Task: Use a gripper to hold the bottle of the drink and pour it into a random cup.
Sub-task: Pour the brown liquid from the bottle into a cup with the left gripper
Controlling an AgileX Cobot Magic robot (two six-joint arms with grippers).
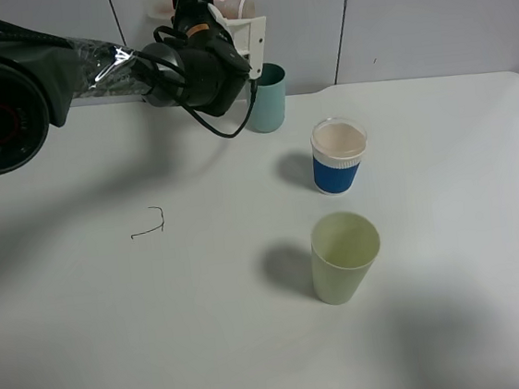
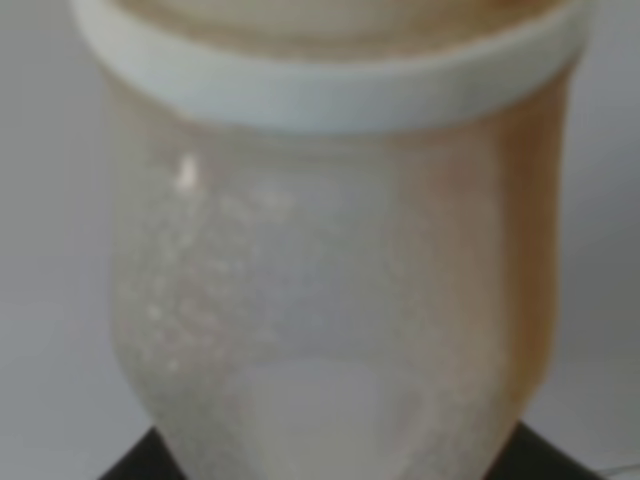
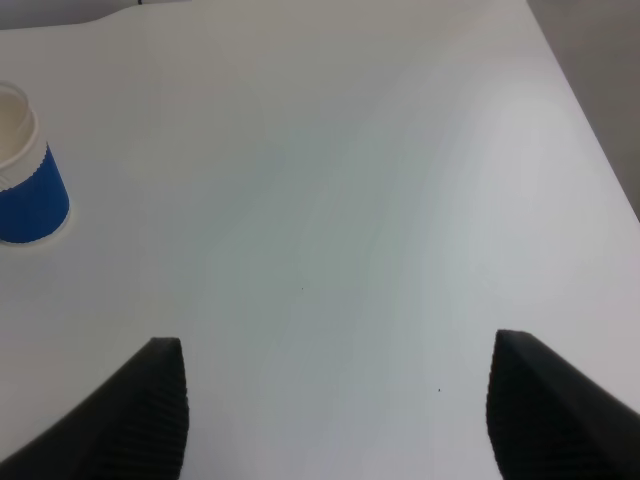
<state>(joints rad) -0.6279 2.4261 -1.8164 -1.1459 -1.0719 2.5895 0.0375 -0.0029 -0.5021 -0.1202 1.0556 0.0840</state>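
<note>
The left gripper (image 1: 223, 24), black with a white blocky mount, is clamped on the small clear plastic bottle (image 2: 330, 280). In the left wrist view the bottle fills the frame, blurred, with a white ring at its neck and 2 black fingertips (image 2: 125, 468) flanking its body. A pale brown tint of the drink (image 2: 530, 240) shows along the bottle wall; its level cannot be determined. In the exterior view the gripper is raised at the far side of the white table (image 1: 117, 339), just above the tall teal-green plastic tumbler (image 1: 268, 102), and the mount hides part of the tumbler's rim. The blue cup with white rim (image 1: 337, 158) stands near the tumbler, closer to the camera; the pale yellow-green cup (image 1: 344, 258) stands closer still. The right gripper (image 3: 335, 380) is released, its 2 fingers spread wide above bare table.
</note>
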